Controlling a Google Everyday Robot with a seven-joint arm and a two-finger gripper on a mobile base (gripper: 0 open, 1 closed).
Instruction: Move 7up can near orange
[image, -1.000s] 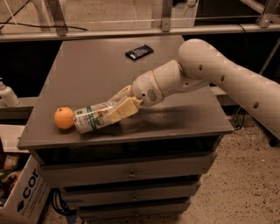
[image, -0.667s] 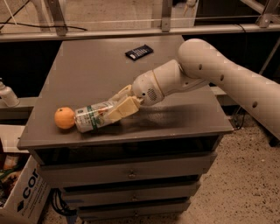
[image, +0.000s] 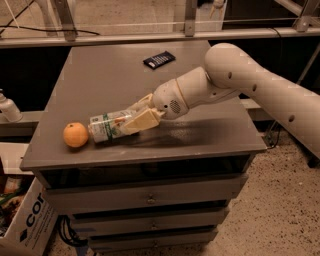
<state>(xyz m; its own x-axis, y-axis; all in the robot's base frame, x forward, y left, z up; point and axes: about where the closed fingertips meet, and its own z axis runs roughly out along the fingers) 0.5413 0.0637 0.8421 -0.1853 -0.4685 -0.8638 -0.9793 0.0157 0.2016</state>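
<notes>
The 7up can (image: 106, 126) lies on its side on the grey cabinet top (image: 100, 80), silver-white with green marks, its end pointing left. The orange (image: 75, 135) sits just left of it, close to the can's end, near the front left edge. My gripper (image: 136, 116) reaches in from the right on the white arm (image: 235, 80). Its cream fingers (image: 142, 121) are opening around the can's right half, which they partly hide.
A flat dark packet (image: 159, 59) lies at the back of the cabinet top. Drawers (image: 150, 197) sit below the front edge. A cardboard box (image: 25, 220) stands on the floor at the lower left. A white bottle (image: 7, 109) is at the far left.
</notes>
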